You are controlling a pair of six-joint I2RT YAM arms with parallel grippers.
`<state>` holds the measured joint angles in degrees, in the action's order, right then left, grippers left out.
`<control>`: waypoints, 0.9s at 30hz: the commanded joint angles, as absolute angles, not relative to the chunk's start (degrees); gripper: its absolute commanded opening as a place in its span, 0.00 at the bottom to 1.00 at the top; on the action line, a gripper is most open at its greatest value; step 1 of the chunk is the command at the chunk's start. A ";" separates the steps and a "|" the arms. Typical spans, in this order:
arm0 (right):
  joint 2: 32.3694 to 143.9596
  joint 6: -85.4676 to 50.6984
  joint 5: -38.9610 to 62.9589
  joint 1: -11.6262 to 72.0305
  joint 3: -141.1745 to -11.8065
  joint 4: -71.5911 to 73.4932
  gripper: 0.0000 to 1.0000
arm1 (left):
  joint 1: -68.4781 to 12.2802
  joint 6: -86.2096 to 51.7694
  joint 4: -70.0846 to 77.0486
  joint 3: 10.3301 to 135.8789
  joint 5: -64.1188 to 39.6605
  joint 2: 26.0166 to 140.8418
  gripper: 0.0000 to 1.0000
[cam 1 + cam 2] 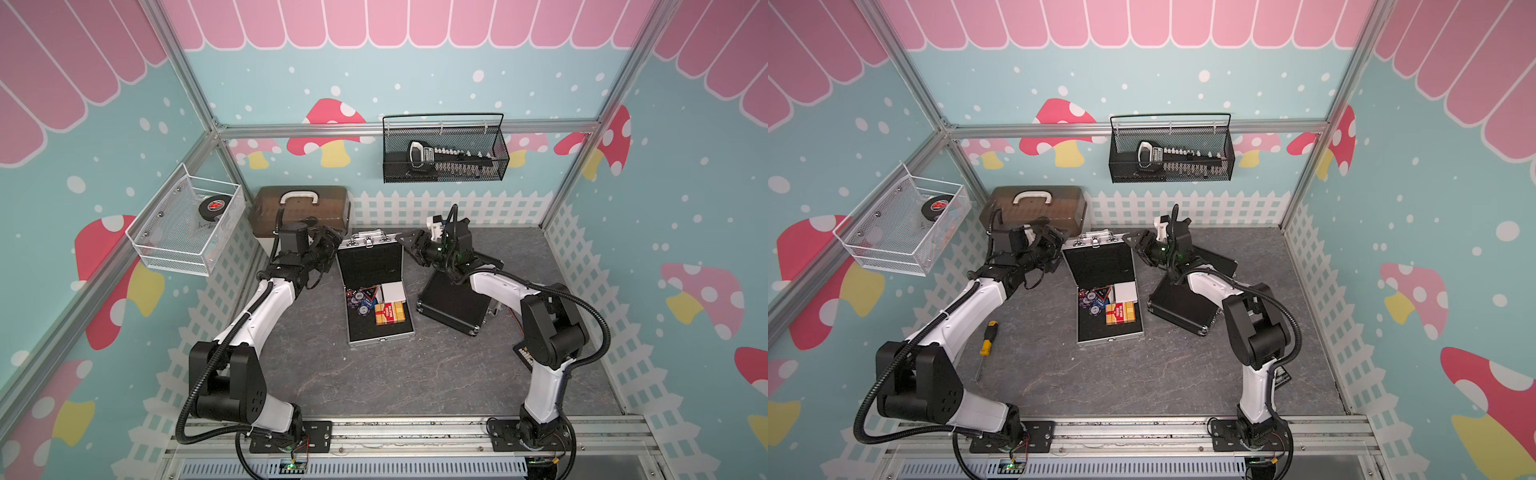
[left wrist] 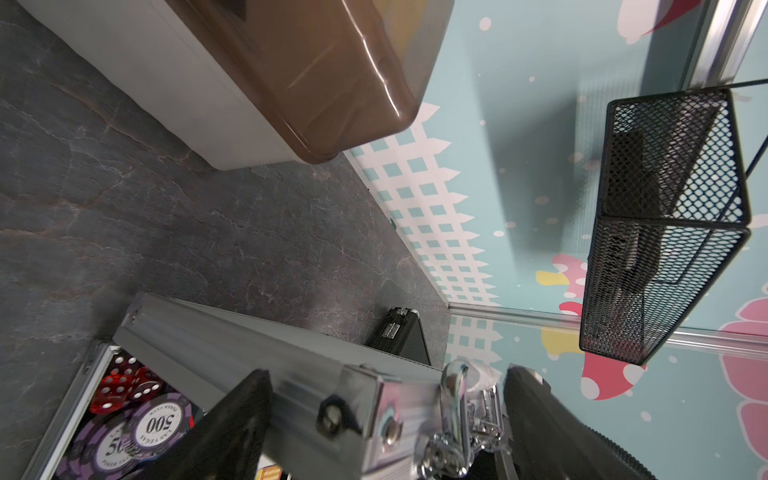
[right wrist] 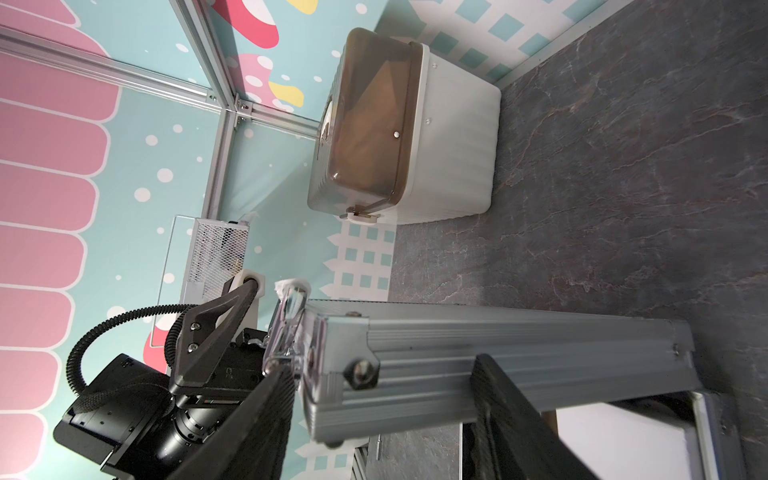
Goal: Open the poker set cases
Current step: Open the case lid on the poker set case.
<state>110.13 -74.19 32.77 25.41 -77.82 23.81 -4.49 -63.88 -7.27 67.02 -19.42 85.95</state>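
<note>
Starting with the silver case (image 1: pixel 380 332): parked smack in the middle of the table (image 1: pixel 374 386), already open, with the lid (image 1: pixel 370 266) standing upright at the far end. Can see purple poker chips (image 1: pixel 360 301), a red card deck (image 1: pixel 390 313) and a white box (image 1: pixel 392 292) inside on the black lining, plus red dice (image 2: pixel 124 382) in the left wrist view.

Found the black case (image 1: pixel 453 305) just to its right, angled, half buried under the right arm (image 1: pixel 494 286). Looks open too, going by a dark panel (image 1: pixel 1221 259) raised behind it, but can't say for sure.

Got the left gripper (image 1: pixel 330 246) at the lid's left top corner, with fingers (image 2: pixel 232 428) spread wide either side of the edge by its chrome handle (image 2: pixel 455 399), not pinching. Same deal with the right gripper (image 1: pixel 413 248) at the opposite corner, with fingers (image 3: pixel 515 419) well apart, straddling the lid. Can't tell about contact there.

Right behind the left gripper, a beige box (image 1: pixel 299 208) with a brown see-through top. Further out, spotted a yellow-handled screwdriver (image 1: pixel 985 347) beside the left arm (image 1: pixel 963 307), a white wire basket (image 1: pixel 187 224) on the left wall and a black mesh basket (image 1: pixel 444 149) on the back wall.
</note>
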 commanded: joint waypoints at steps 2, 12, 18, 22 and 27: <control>111.80 -76.24 36.04 26.05 -79.67 25.23 0.70 | -4.23 -64.85 -4.88 69.25 -22.99 87.47 0.90; 112.03 -72.22 35.31 25.79 -83.10 21.33 0.79 | -1.78 -64.29 -4.05 69.87 -22.73 88.72 0.99; 111.45 -68.91 33.75 24.60 -84.43 16.71 0.89 | -0.06 -63.67 -3.82 70.74 -22.94 89.20 0.99; 111.12 -68.24 33.66 24.32 -84.72 16.25 0.91 | 0.73 -63.36 -3.86 70.94 -23.07 88.94 0.99; 109.51 -64.89 32.93 24.34 -85.60 12.46 0.90 | 2.08 -62.03 -5.13 70.98 -22.54 87.53 0.99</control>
